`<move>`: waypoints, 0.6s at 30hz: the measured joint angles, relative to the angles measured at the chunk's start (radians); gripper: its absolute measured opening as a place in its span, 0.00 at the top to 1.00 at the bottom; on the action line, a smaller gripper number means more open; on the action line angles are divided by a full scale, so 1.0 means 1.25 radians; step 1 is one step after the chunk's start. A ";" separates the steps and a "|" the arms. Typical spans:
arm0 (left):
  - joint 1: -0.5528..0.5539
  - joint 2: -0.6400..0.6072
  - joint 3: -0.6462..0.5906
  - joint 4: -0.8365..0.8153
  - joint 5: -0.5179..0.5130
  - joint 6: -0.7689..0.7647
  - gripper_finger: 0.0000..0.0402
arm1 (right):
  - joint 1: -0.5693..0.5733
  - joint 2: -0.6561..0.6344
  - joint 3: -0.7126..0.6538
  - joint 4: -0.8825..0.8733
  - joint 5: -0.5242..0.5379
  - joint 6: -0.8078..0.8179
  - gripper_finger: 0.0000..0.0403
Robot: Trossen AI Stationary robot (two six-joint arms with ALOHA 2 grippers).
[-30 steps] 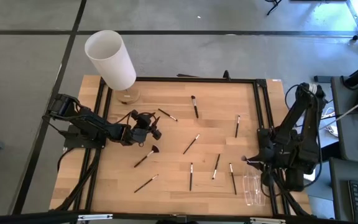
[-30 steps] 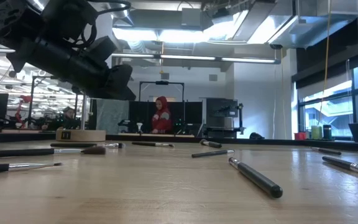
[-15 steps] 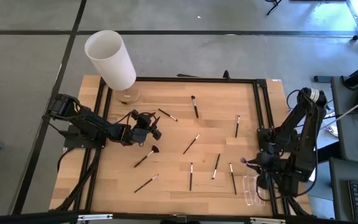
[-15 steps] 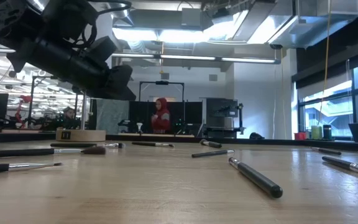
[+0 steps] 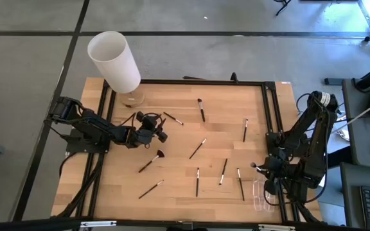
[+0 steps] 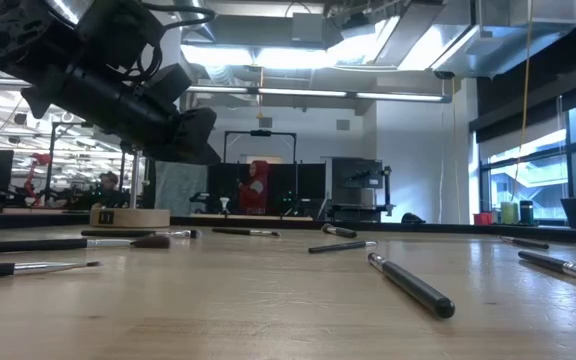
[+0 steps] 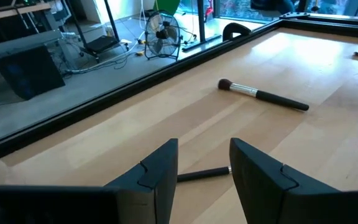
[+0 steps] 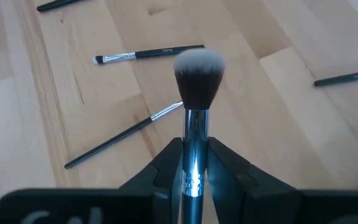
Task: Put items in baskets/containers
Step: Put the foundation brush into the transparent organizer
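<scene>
The small clear, colourless plastic rectangular holder (image 5: 260, 194) stands at the worktop's near right corner, just inside the black frame. Directly above it hangs the right claw (image 5: 260, 168), its two dark fingers (image 8: 165, 163) closed on the silvery ferrule of a black-handled makeup brush with a dense dark, white-tipped round head (image 8: 197, 70), the bristles pointing out past the fingertips.

The other thin black-handled makeup brushes lie loose on the pale wooden worktop (image 5: 223, 122): three (image 5: 223, 171) side by side near the near edge left of the holder, one with a fan-shaped head (image 5: 151, 160) left of centre, another (image 5: 151, 188) nearer the near edge, one (image 5: 201, 109) toward the far edge, and one (image 5: 245, 129) toward the right edge.

The left claw (image 5: 151, 119) hovers over the left-centre of the worktop, fingers (image 7: 160, 171) parted and empty, a brush handle (image 7: 204, 175) lying on the wood beyond them.

A white cylindrical lampshade on a round wooden base (image 5: 114, 62) stands at the far left corner.
</scene>
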 joint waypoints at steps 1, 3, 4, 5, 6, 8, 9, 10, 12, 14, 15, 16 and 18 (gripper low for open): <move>0.000 0.000 0.000 0.000 0.000 0.000 0.65 | 0.000 0.000 0.000 0.000 -0.001 0.003 0.82; 0.000 0.000 0.000 0.000 0.000 0.000 0.65 | 0.000 0.000 0.000 0.000 -0.004 0.010 0.80; 0.000 0.000 0.000 0.000 0.000 0.000 0.65 | 0.000 0.000 0.000 -0.001 -0.011 0.016 0.78; 0.000 0.000 0.000 0.000 0.000 0.000 0.65 | 0.000 0.000 0.000 -0.006 -0.021 0.027 0.76; 0.000 0.000 0.000 0.000 0.000 0.000 0.65 | 0.000 0.000 0.000 -0.013 -0.035 0.040 0.74; 0.000 0.000 0.000 0.000 0.000 0.000 0.65 | -0.001 0.000 0.000 -0.025 -0.071 0.071 0.69; 0.000 0.000 0.000 0.000 0.000 0.000 0.65 | -0.001 0.000 0.000 -0.034 -0.089 0.085 0.67; 0.000 0.000 0.000 0.000 0.000 0.000 0.65 | -0.001 0.000 0.000 -0.046 -0.103 0.098 0.65; 0.000 0.000 0.000 0.000 0.000 0.000 0.65 | -0.005 0.000 0.001 -0.067 -0.113 0.113 0.63; 0.000 0.000 0.000 0.000 -0.005 0.000 0.65 | -0.013 0.000 0.021 -0.106 -0.110 0.113 0.61; 0.000 0.000 0.000 0.000 -0.009 0.000 0.65 | -0.020 0.000 0.038 -0.135 -0.097 0.108 0.61; 0.000 0.000 0.000 0.000 -0.015 0.000 0.65 | -0.030 0.000 0.058 -0.169 -0.077 0.101 0.61; 0.000 0.000 0.000 0.002 -0.032 0.000 0.65 | -0.054 0.000 0.103 -0.242 -0.022 0.080 0.62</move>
